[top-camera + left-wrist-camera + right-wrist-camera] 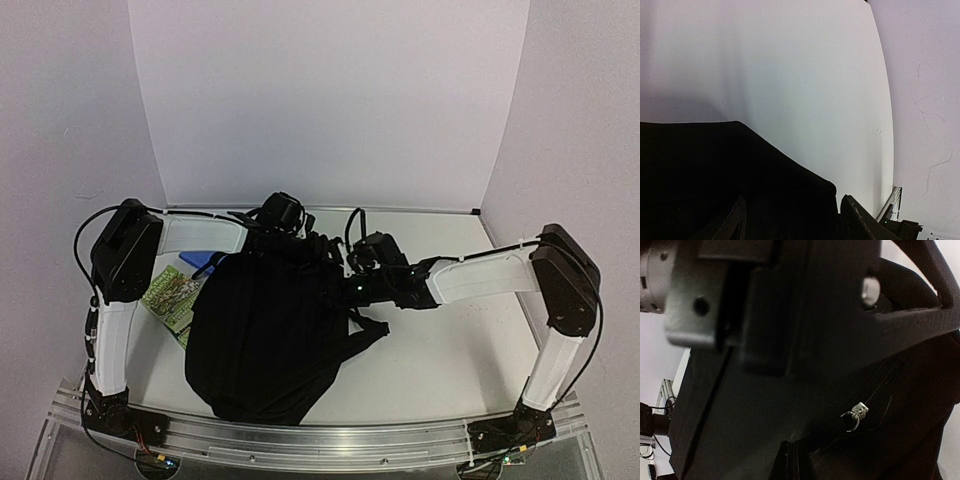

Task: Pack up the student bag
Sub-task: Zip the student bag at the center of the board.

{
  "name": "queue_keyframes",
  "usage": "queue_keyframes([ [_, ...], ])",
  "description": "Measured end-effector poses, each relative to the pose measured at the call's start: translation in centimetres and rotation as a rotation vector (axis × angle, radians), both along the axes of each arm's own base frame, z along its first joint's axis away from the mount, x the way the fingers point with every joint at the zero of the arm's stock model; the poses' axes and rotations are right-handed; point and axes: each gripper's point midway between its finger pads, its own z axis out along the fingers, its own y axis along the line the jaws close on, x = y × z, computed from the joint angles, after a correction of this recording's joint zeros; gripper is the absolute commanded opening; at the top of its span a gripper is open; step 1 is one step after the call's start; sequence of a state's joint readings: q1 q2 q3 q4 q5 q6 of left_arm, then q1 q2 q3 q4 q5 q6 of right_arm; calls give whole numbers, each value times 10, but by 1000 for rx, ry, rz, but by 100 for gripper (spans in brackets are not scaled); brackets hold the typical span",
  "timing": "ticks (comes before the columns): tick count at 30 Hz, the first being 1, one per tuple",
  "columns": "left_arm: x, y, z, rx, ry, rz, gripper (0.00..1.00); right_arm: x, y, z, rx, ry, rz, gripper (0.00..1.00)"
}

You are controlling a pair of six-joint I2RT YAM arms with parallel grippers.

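Your left gripper (792, 215) is up at the far edge of the student bag (262, 340). In the left wrist view its 2 fingers (860, 220) stand apart with black fabric filling the gap between them. Honestly, you can't tell from here whether they're pinching that fabric or just sitting around it. The fabric rises in a ridge in front of the white counter top.

Your right gripper (352, 272) is clenched all the way and pressed in against the bag's upper right side. The right wrist view is mostly blurry dark gripper parts, so whether any cloth is caught in it is anyone's guess. Right below there's a zipper line running diagonally, with a small silver zipper pull (856, 415) hanging loose, not in the gripper.

The bag itself lies slumped in the middle of the counter (450, 350), between the 2 arms, a bit left of centre. 1 black strap (368, 333) loops out of its right side onto the counter.

Over on the left, a green-covered book (172, 293) pokes out from under the bag's edge. A blue object (200, 262) sits just beyond it, touching the bag, too covered to identify.
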State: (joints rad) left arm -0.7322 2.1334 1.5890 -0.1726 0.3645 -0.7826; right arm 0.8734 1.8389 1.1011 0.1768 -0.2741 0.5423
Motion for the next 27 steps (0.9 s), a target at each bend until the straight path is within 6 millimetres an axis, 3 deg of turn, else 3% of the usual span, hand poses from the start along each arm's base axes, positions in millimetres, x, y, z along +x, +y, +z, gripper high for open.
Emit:
queue_keyframes([
  [9,0,0,0,0,0,1,65,-20,-1,17,53,27,33,0],
  [21,2,1,-5,3,1,4,65,-77,15,10,76,126,183,0],
  [27,4,2,-5,3,1,6,65,-103,22,22,107,147,242,0],
])
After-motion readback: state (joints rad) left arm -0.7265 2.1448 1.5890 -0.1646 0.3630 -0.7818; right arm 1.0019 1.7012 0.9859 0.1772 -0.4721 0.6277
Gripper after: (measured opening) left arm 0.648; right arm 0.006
